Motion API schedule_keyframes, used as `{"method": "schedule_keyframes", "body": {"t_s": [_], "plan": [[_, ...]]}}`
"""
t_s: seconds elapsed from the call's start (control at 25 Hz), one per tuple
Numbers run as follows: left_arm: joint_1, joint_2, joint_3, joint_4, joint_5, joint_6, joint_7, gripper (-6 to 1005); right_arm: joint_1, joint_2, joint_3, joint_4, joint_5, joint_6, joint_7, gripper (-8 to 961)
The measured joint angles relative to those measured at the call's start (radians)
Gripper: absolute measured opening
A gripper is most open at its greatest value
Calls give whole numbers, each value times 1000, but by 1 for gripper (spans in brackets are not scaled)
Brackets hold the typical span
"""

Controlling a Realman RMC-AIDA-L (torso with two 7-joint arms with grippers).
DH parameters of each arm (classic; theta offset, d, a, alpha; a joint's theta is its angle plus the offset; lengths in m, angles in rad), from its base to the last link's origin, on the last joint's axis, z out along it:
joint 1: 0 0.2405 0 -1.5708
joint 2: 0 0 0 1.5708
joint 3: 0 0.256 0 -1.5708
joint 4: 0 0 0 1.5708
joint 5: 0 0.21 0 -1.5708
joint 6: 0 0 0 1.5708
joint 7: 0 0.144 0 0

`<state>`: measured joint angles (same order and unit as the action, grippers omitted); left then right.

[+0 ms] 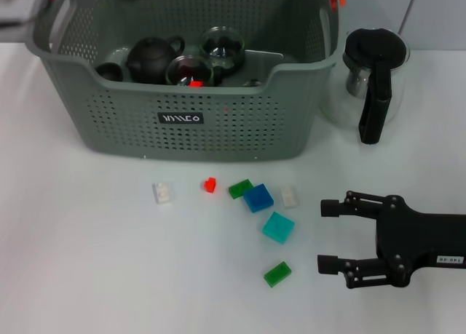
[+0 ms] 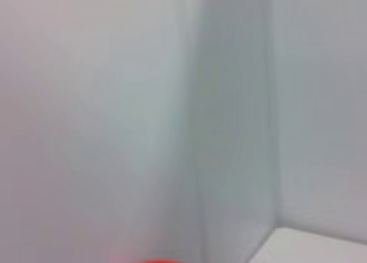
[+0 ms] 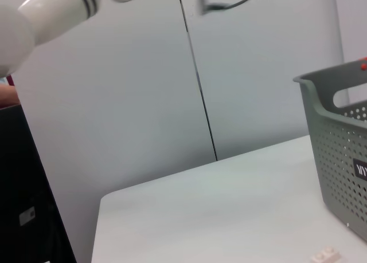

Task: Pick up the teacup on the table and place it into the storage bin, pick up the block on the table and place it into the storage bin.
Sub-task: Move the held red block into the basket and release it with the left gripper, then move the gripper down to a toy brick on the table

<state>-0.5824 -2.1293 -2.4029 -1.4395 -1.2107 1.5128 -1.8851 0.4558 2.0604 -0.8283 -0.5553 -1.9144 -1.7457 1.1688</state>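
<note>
Seven blocks (image 1: 258,198) on table | storage bin (image 1: 182,119) | right gripper (image 1: 329,236) jaws wide, empty

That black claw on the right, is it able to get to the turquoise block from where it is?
Probably yes. The right gripper hangs open beside the turquoise block, its fingers pointing toward it, with only bare table between them. The small green block lies close by but not in the way.

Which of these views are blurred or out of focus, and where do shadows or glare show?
Head view: mostly sharp, but the moving arm at the top left is blurred; evenly lit; the open right gripper and the grey perforated plastic storage bin cast only soft shadows on the white table. Left wrist view: fully defocused, just pale wall. Right wrist view: mild softness; no glare anywhere.
</note>
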Motion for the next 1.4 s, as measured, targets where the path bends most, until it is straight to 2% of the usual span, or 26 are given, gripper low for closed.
{"method": "schedule_keyframes", "body": {"t_s": [0.2,0.36,0.52,0.68,0.92,1.08,1.16,1.24,1.4], "plan": [[-126,-4,149,251,185,-336,-14,652,3,5,0,0,0,1,0,911],[-213,-4,270,443,433,-561,-120,651,3,8,6,0,1,0,-1,911],[-277,-7,328,536,625,-614,-275,651,3,8,17,0,1,0,-1,911],[-301,-12,335,538,713,-615,-410,665,6,9,24,0,2,0,-1,911],[-270,-38,325,444,713,-603,-448,694,6,9,24,0,2,0,-1,910],[-242,-40,321,375,697,-539,-492,713,7,9,25,0,2,0,-2,910],[-206,-40,320,316,649,-498,-499,724,8,8,25,0,2,-1,-2,910],[-142,-39,321,231,556,-459,-486,736,8,8,25,0,2,-1,-2,910],[35,-38,314,92,308,-384,-365,744,7,7,29,0,1,-1,-1,910]]}}
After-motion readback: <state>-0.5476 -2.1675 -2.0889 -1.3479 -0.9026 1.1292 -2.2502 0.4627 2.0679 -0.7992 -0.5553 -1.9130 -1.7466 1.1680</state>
